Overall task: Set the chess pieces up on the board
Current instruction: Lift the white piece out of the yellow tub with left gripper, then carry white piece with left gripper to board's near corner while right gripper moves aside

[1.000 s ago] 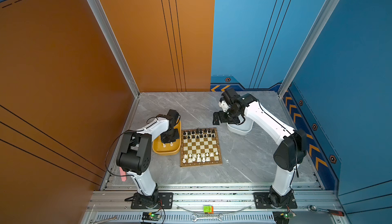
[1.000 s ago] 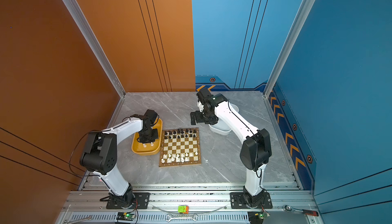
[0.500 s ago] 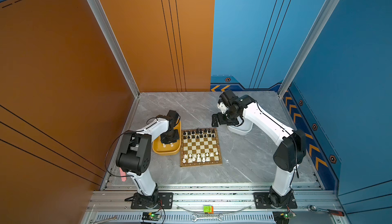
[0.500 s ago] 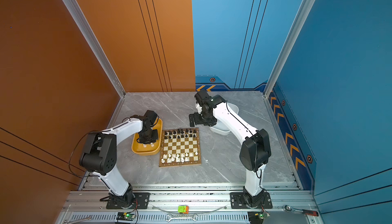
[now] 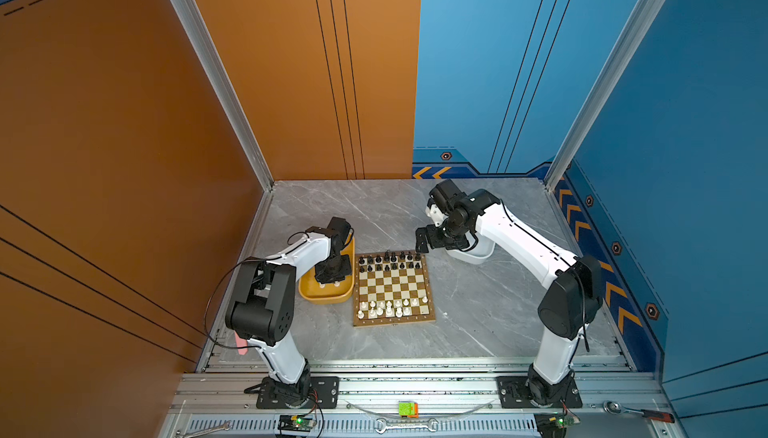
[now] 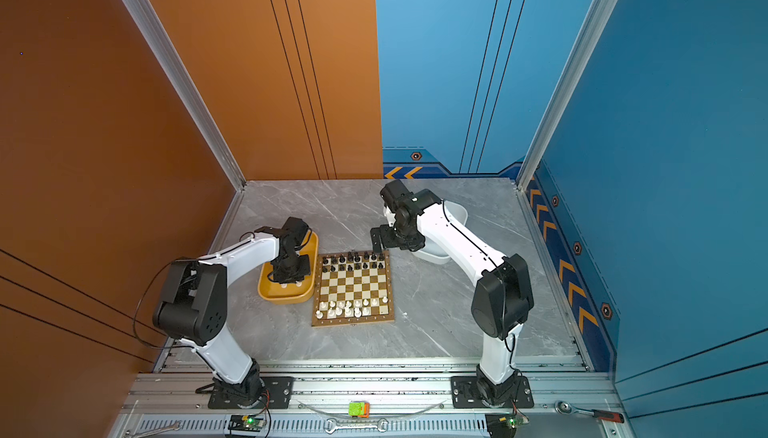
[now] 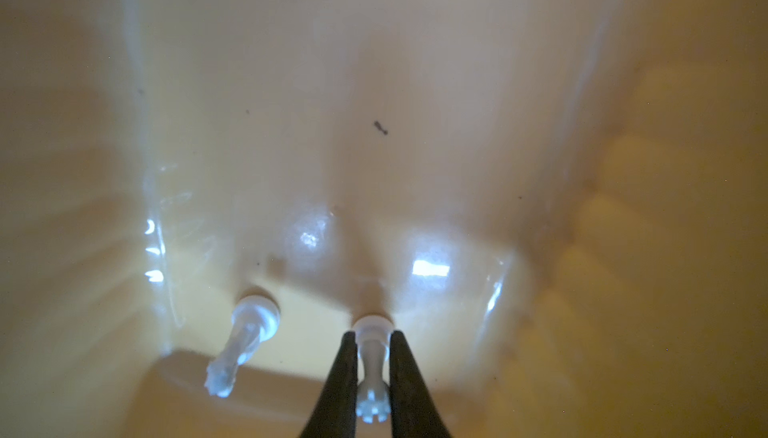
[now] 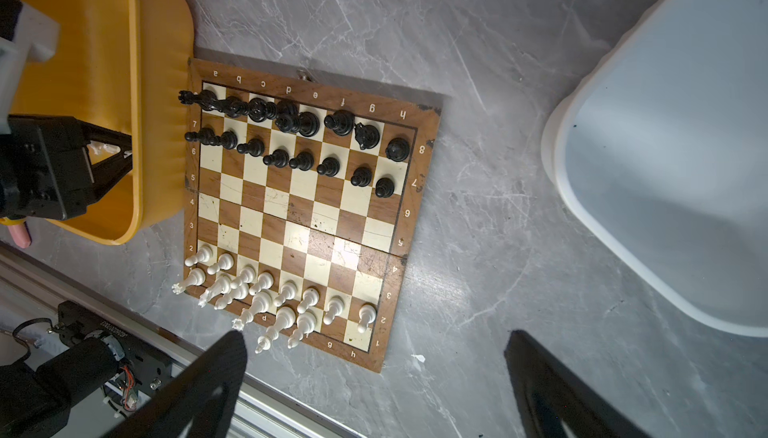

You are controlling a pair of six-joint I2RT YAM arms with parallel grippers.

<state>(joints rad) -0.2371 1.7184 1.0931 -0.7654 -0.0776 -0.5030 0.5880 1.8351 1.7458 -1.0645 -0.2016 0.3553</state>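
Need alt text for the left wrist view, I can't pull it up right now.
The left tool is closed on a white chess piece with a notched top, standing on the floor of the yellow tub. A second white piece sits apart beside it, untouched.

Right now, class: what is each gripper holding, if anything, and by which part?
The left gripper pinches a white chess piece by its slim stem; the right gripper holds nothing.

The board, brown and cream checks, lies flat on the bench. Glossy black pieces fill its two far rows and cream-white pieces stand in the two near rows. In the yellow tub a castle-topped piece stands upright, pinched by the left claw, with a loose piece just beside it.
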